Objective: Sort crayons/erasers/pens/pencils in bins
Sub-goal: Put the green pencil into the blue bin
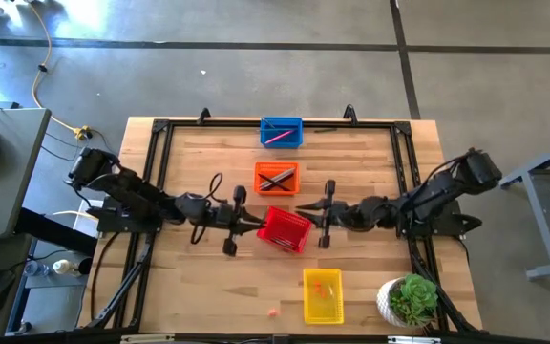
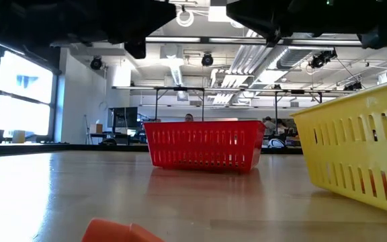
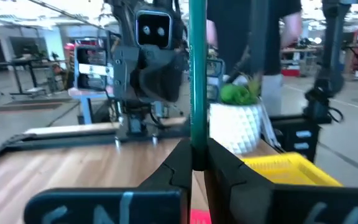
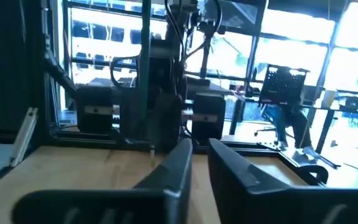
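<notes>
My left gripper [image 3: 194,163] is shut on a long green stick [image 3: 197,68] that stands upright. In the high view it hovers at the left edge of the red bin [image 1: 285,230], pointing level toward the table's right. My right gripper [image 4: 201,148] faces it from over the bin's right corner [image 1: 301,209]. Its fingers stand a narrow gap apart with nothing between them. The blue bin [image 1: 281,132], orange bin [image 1: 276,178] and yellow bin [image 1: 323,294] rest flat on the table. An orange-red eraser [image 1: 273,311] lies near the front edge. My left gripper pinches the green stick low on its visible length [image 3: 197,142] between its two fingers. The fingers come level from the table's left and lie across the stick. The stick stands upright above them, clear of the table; its lower end is hidden by the fingers.
A potted plant in a white pot [image 1: 411,300] stands at the front right corner. A black frame [image 1: 160,153] runs around the tabletop. The blue bin holds a pink stick and the orange bin holds dark sticks. The eraser [image 2: 119,232] lies close to the low camera.
</notes>
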Available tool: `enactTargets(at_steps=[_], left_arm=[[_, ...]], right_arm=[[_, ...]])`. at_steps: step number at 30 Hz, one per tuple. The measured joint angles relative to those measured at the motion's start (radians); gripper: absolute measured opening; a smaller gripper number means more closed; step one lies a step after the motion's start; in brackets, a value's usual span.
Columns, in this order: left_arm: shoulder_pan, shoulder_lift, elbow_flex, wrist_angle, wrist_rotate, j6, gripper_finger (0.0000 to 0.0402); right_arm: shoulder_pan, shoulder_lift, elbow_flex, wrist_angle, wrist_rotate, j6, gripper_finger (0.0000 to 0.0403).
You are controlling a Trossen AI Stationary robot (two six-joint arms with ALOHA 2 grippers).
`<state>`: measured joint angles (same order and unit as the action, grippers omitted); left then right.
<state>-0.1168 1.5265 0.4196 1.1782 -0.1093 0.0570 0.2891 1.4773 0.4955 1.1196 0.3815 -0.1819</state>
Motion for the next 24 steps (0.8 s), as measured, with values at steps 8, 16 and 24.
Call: enactTargets(at_steps=[8,16,24], left_arm=[[0.055,0.000,0.043,0.000,-0.010,-0.002,0.0006],[0.059,0.000,0.043,0.000,-0.027,-0.005,0.0006],[0.058,0.013,0.050,0.001,-0.034,-0.027,0.0007]], right_arm=[[-0.028,0.000,0.085,-0.066,-0.013,0.018,0.0139],[-0.028,0.000,0.186,-0.091,-0.023,-0.010,0.0202],[-0.030,0.007,0.256,-0.175,-0.051,-0.011,0.0204]])
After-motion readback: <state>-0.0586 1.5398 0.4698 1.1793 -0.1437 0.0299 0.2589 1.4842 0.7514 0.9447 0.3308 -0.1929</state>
